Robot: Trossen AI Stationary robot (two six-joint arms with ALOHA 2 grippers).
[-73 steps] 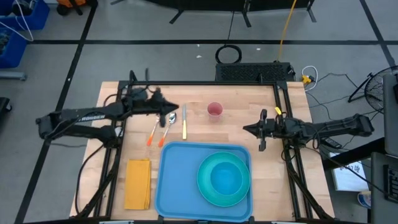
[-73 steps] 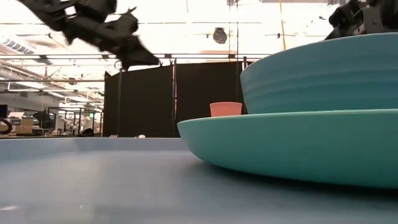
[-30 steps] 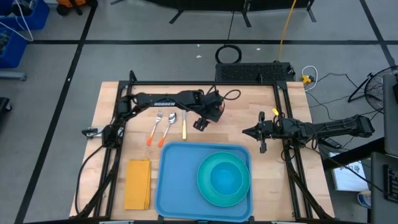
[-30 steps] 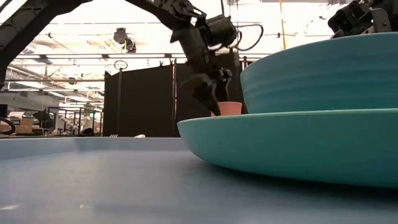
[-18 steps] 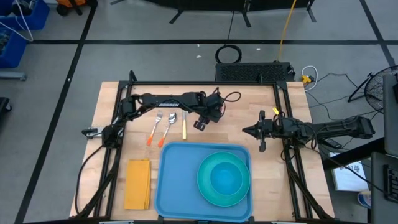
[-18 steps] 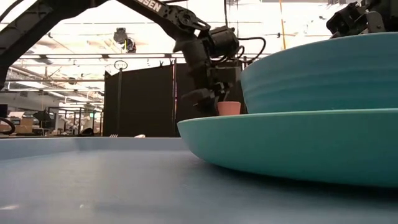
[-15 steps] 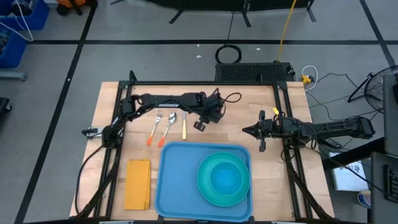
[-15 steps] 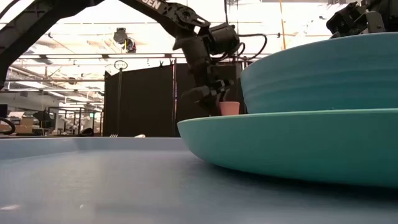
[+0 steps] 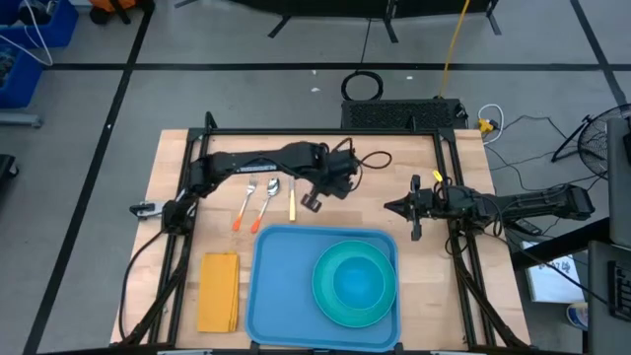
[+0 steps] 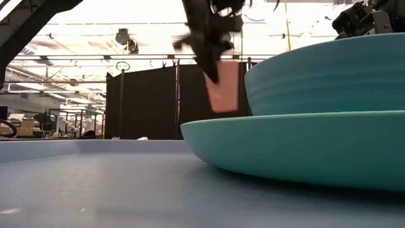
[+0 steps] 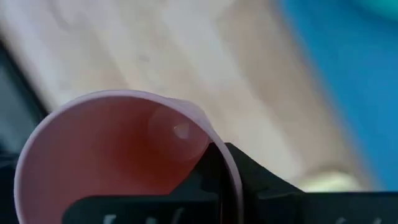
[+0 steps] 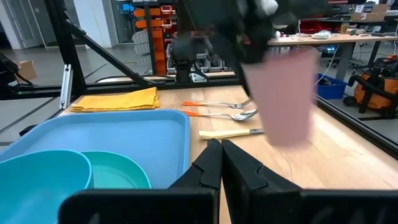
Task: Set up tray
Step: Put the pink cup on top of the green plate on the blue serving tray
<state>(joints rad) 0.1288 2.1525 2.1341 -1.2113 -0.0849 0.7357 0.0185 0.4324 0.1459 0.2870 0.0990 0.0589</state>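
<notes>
Left gripper (image 9: 314,202) clamped on the pink cup (image 10: 223,85), held above the wood just beyond the blue tray (image 9: 281,286); right gripper (image 9: 399,207) waits, fingers together, beside the tray's far right corner.

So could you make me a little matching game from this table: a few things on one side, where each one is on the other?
Things:
1. cup
2. bowl
3. napkin
4. knife

Places:
A. flat on the wood, left of the tray
B. off the table, held in the left pincer
C. on the plate in the tray
D. on the wood beside the spoon

Pairs: 1-B, 2-C, 3-A, 4-D
</notes>
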